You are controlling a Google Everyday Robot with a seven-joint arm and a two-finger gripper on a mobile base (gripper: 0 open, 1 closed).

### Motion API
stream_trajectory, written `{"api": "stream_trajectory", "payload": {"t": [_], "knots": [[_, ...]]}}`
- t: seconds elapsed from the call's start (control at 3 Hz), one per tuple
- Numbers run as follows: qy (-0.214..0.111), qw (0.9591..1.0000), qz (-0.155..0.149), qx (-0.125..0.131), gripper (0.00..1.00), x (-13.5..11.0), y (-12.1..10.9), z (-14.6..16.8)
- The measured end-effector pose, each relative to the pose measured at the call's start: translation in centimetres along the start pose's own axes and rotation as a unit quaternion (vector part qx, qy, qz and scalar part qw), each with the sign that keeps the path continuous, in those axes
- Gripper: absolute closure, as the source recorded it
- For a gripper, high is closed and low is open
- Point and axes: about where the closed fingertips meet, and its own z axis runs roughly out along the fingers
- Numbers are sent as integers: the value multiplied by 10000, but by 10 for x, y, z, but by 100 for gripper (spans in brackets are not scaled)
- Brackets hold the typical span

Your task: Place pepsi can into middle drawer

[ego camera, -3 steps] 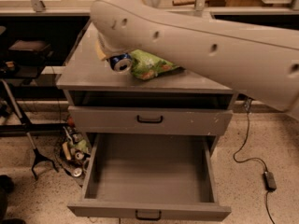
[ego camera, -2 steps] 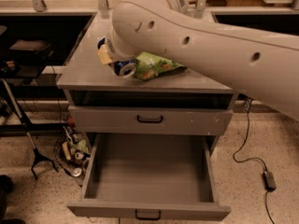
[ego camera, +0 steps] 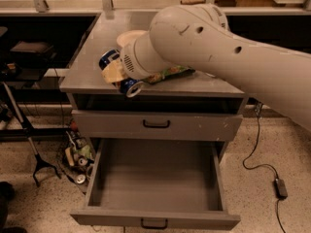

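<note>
We have only the one camera view. Against the frame just before, the thick beige robot arm (ego camera: 214, 47) has shifted toward the front of the cabinet, and it now covers less of the grey cabinet surface (ego camera: 90, 42). The end effector (ego camera: 115, 74) sits near the front left edge of that surface. The pepsi can (ego camera: 129, 86), a small blue metal soda can with a silver end, has shifted with it toward that front edge. The can now lies tilted on its side, its silver end pointing forward and down and its blue far end showing behind a cream finger (ego camera: 112, 73). That finger crosses the middle of the can, so we read the end effector as pinched around the pepsi can. We cannot tell whether the can still touches the surface. A green crinkled snack bag (ego camera: 171, 72) lies just behind the can, partly under the arm, where it was before. The upper grey drawer (ego camera: 204, 126) with its black handle remains shut. Below it the middle drawer (ego camera: 155, 178), a wide shallow grey drawer, stands pulled out as before. A black cable (ego camera: 252, 154) trails over the speckled floor (ego camera: 272, 212) at the right. The marks on the can and the print on the bag are too small for us to read.
</note>
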Motion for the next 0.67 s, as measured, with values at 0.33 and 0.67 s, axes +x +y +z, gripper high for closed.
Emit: {"api": "stream_trajectory", "payload": {"t": [0.33, 0.67], "knots": [[142, 9976, -245, -631, 100, 17, 18, 2], [134, 9953, -671, -688, 100, 19, 22, 2]]}}
